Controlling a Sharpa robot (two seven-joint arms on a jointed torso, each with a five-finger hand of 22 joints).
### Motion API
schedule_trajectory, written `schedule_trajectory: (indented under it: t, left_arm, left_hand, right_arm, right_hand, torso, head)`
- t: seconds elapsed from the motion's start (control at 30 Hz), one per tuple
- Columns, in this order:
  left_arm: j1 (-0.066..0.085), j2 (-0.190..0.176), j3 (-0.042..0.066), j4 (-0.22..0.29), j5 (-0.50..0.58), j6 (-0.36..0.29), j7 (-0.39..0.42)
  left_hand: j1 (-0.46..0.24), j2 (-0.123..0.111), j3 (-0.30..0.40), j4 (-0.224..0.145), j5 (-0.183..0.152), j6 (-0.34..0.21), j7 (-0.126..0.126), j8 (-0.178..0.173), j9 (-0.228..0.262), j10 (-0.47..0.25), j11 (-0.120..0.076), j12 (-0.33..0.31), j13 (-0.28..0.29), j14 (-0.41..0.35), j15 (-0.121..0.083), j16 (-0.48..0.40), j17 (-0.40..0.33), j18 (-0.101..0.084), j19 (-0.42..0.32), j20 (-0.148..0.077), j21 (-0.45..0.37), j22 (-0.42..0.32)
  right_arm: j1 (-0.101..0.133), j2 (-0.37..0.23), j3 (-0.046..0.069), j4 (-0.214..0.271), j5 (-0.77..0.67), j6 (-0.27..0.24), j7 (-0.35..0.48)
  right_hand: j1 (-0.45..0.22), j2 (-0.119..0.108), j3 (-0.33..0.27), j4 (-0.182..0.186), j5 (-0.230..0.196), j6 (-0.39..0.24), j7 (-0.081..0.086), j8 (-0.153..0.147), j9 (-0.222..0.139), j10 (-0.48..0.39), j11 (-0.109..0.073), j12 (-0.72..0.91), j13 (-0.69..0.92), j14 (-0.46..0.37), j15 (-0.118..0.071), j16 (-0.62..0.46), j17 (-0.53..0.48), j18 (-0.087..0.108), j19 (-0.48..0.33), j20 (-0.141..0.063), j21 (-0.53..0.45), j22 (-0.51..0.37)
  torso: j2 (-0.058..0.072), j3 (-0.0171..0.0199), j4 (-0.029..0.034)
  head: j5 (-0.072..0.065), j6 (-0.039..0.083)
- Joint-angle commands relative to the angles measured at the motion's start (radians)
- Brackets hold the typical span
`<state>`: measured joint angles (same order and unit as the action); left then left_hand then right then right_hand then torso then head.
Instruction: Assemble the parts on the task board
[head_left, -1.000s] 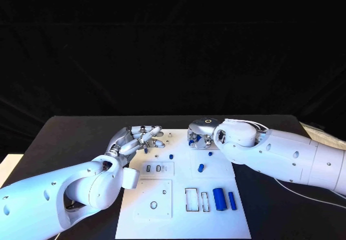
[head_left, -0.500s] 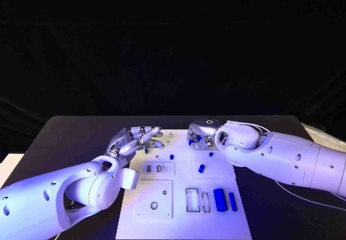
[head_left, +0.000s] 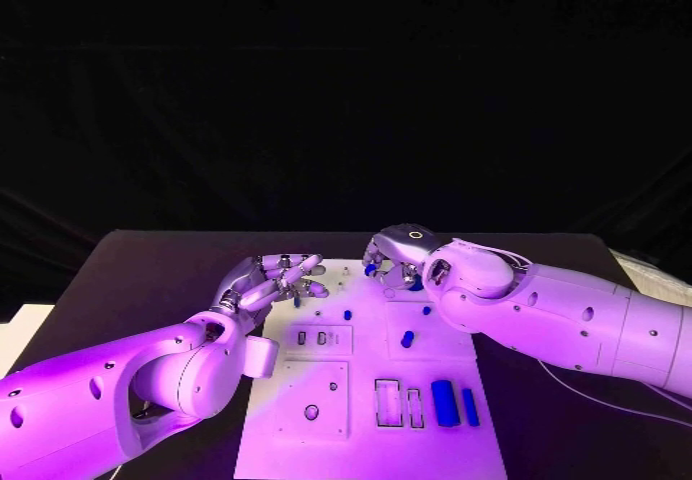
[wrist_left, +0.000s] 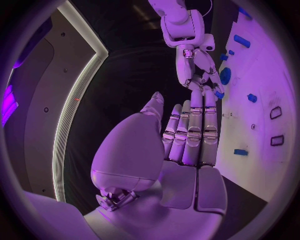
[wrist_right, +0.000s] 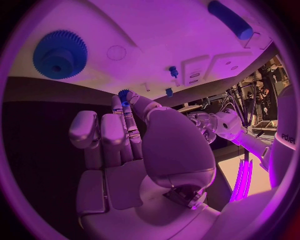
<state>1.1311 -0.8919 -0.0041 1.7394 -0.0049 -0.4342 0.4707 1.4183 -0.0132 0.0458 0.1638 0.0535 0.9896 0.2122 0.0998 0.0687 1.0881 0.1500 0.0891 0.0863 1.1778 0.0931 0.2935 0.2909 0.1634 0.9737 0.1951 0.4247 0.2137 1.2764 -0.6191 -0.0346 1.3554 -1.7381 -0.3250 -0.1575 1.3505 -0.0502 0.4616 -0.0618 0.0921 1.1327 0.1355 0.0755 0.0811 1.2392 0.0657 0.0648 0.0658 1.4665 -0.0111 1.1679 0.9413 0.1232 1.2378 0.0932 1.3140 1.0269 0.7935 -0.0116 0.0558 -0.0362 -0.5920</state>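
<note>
The white task board (head_left: 368, 400) lies mid-bench, dotted with small blue parts. The right hand (head_left: 392, 262) pinches a small blue gear (wrist_right: 124, 95); the left hand (head_left: 274, 282) hovers, fingers loosely curled, holding nothing.

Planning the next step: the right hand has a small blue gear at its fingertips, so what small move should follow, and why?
Probably lower the right hand toward the white board beside the large blue gear: it pinches a small gear above the board's far end.
</note>
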Motion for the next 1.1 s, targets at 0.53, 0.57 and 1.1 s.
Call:
schedule_trajectory:
  t: [0.53, 0.57, 1.1]
  left_arm:
    - [0.007, 0.000, 0.001, 0.006, 0.004, 0.030, 0.008]
    - [0.007, 0.000, 0.001, 0.006, 0.004, 0.030, 0.008]
    - [0.009, -0.001, 0.001, 0.009, 0.004, 0.030, 0.006]
  left_hand:
    - [-0.002, 0.009, -0.002, -0.010, 0.001, -0.003, 0.006, -0.008, -0.001, -0.005, 0.006, -0.005, 0.002, -0.012, 0.002, -0.007, 0.004, 0.015, -0.012, 0.005, 0.003, 0.001]
    - [-0.002, 0.009, -0.002, -0.010, 0.001, -0.003, 0.006, -0.008, -0.001, -0.005, 0.006, -0.005, 0.002, -0.012, 0.002, -0.007, 0.004, 0.015, -0.012, 0.005, 0.003, 0.001]
    - [-0.002, 0.009, -0.002, -0.010, 0.001, -0.003, 0.006, -0.008, -0.001, -0.005, 0.006, -0.005, 0.002, -0.013, 0.002, -0.007, 0.005, 0.015, -0.013, 0.005, 0.002, 0.001]
  right_arm:
    - [0.000, 0.089, 0.000, -0.092, 0.012, -0.035, 0.001]
    - [0.000, 0.092, 0.000, -0.095, 0.012, -0.036, 0.001]
    - [-0.011, 0.133, -0.002, -0.126, 0.012, 0.004, 0.011]
  right_hand:
    - [0.002, -0.004, 0.008, 0.004, -0.007, -0.003, 0.006, -0.006, -0.001, -0.002, 0.007, -0.002, 0.001, 0.019, 0.001, 0.011, 0.007, -0.015, 0.005, 0.004, 0.007, 0.006]
    - [0.002, -0.004, 0.008, 0.004, -0.007, -0.003, 0.006, -0.006, -0.001, -0.002, 0.007, -0.002, 0.001, 0.019, 0.001, 0.011, 0.007, -0.015, 0.005, 0.004, 0.007, 0.006]
    - [0.002, -0.005, 0.010, 0.004, -0.005, -0.004, 0.006, -0.007, -0.001, -0.004, 0.008, -0.002, 0.000, 0.019, 0.001, 0.012, 0.009, -0.015, 0.005, 0.004, 0.008, 0.006]
  torso:
    - [0.008, -0.0007, 0.0019]
    - [0.008, -0.0006, 0.0016]
    - [0.010, -0.0007, 0.0023]
  head:
    - [0.003, -0.002]
    - [0.003, -0.003]
    - [0.007, -0.006]
